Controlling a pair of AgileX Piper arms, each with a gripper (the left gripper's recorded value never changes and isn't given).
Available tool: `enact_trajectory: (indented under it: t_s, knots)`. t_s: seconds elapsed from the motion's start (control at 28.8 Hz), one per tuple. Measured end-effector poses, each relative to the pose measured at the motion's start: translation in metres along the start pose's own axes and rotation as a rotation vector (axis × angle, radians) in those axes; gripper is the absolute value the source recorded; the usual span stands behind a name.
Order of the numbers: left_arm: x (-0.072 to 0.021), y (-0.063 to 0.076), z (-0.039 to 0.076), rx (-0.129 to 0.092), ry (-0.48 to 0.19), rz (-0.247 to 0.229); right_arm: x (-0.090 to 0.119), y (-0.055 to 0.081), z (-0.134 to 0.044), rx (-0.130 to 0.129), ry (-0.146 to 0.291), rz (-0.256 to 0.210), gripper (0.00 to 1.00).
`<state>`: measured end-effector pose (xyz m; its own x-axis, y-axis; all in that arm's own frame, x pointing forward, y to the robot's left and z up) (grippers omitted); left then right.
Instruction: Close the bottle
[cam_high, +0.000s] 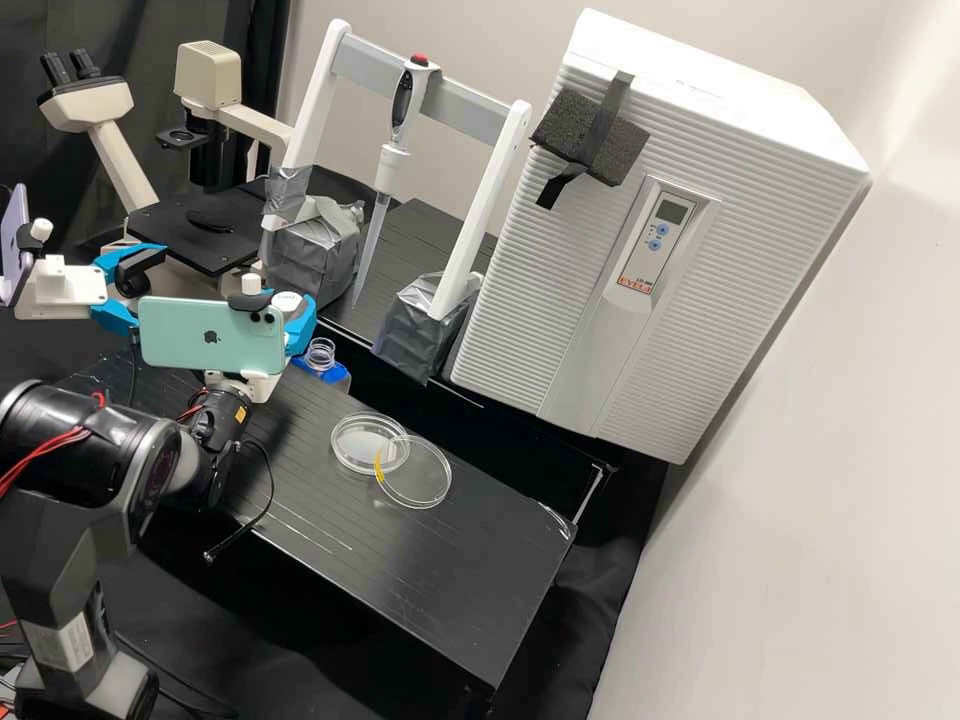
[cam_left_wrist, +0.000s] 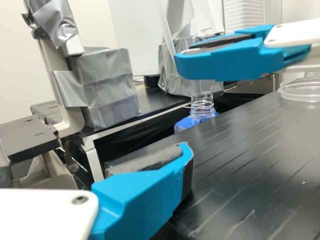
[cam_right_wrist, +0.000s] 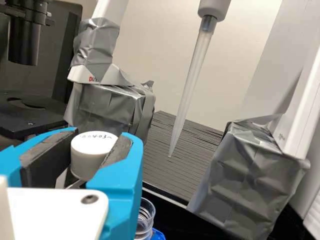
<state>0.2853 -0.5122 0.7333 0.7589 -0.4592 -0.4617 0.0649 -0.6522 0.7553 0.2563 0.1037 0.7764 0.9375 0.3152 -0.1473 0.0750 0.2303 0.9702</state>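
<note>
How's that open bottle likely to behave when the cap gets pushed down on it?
Probably light and tippy: the bottle is small, narrow, apparently thin clear plastic, and no tool grips it. Off-axis pressure from the cap in the right tool may skid or topple it. Its neck is open, so tipping could spill any contents.

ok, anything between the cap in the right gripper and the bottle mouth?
Nothing visible. The right gripper holds the white cap above and slightly to one side of the open bottle, with only air between them. The pipette tip hangs farther back, off that path.
</note>
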Motion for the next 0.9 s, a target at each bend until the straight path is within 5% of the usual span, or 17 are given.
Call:
enact_trajectory:
  t_s: [0.56,0.9]
  knots:
    - [0.0,0.0,0.0,0.0,0.0,0.0,0.004,-0.008,0.017,0.024,-0.086,-0.009,0.0]
    - [0.0,0.0,0.0,0.0,0.0,0.0,0.006,-0.011,0.02,0.027,-0.1,-0.018,0.0]
